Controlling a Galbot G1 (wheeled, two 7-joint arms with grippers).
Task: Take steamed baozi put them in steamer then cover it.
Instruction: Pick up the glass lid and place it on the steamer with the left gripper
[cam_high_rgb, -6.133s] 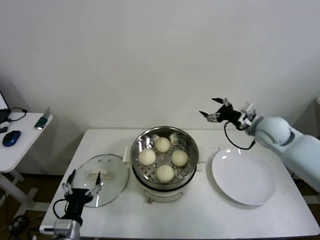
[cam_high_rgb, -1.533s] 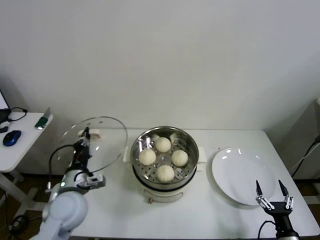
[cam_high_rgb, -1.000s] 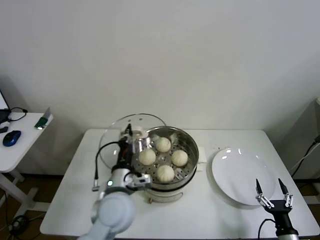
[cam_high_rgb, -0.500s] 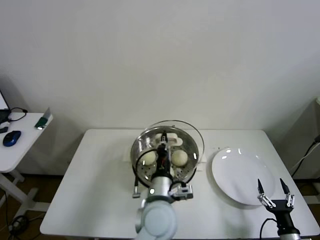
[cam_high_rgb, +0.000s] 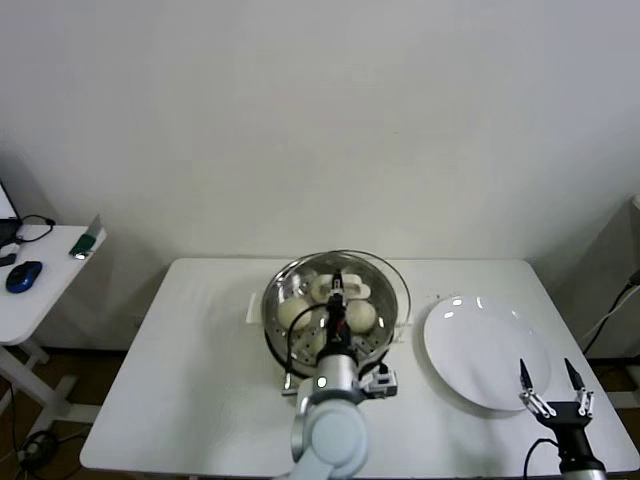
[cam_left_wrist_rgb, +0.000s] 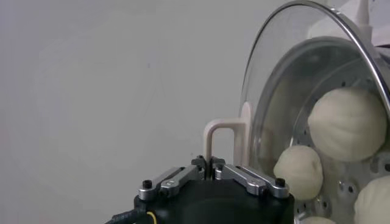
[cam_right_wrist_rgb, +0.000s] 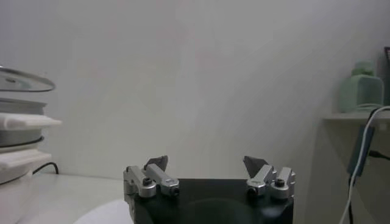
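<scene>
Gripping the white handle of the round clear glass cover (cam_high_rgb: 337, 288) with left gripper (cam_high_rgb: 337, 290) clamped tight, above the shiny stainless-steel steamer (cam_high_rgb: 276, 330). Inside, four cream-white round baozi (cam_left_wrist_rgb: 346, 123) visible in the left wrist view. Right gripper (cam_high_rgb: 556, 391) parked low beside the flat white plate (cam_high_rgb: 485, 352), fingers spread wide.

I see even, soft, bright light with faint shadows. Glare streaks the flat white round plate (cam_high_rgb: 485, 352) and the shiny stainless-steel steamer basket (cam_high_rgb: 283, 290). The clear glass lid's metal rim (cam_left_wrist_rgb: 341, 38) gleams; its near edge looks soft.
</scene>
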